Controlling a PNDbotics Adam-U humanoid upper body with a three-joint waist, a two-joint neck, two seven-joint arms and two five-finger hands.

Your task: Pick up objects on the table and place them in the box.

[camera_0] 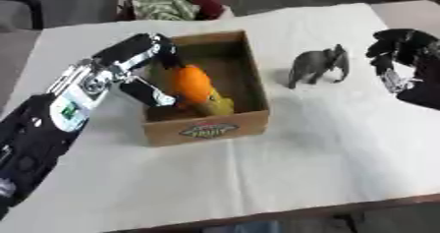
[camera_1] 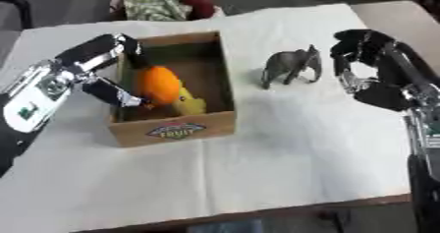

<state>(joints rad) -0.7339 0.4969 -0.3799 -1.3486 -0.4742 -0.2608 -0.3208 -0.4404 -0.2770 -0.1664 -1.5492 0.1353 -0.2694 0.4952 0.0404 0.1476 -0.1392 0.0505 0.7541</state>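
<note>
Count: one open brown cardboard box [camera_0: 249, 74] with a printed label on its near wall; one round orange object [camera_0: 191, 83]; one yellow object [camera_0: 218, 105] of unclear shape; one small grey toy elephant [camera_0: 318, 66]; two robot hands.

The box sits left of centre on the surface [camera_0: 284, 163]. The orange object is inside the box, over its left half, with the yellow object just near-right of it on the box floor, touching or nearly touching it.

Left robot hand [camera_0: 151, 67], black with silver links, reaches in over the box's left wall. Its fingers curl round the orange object, one part over the far side and one under the near side, so it is grasping that object inside the box.

The elephant stands upright on the surface right of the box, apart from it, side-on to the camera.

Right robot hand [camera_1: 370, 65] is at the right, just right of the elephant and not touching it. Its fingers are bent inward and it holds nothing.

Surface: a white cloth with faint creases covers it; a darker edge shows along the near side. Room: grey floor at the far side, with a bundle of green-checked and dark red fabric [camera_0: 172, 3] beyond the far edge of the surface.
</note>
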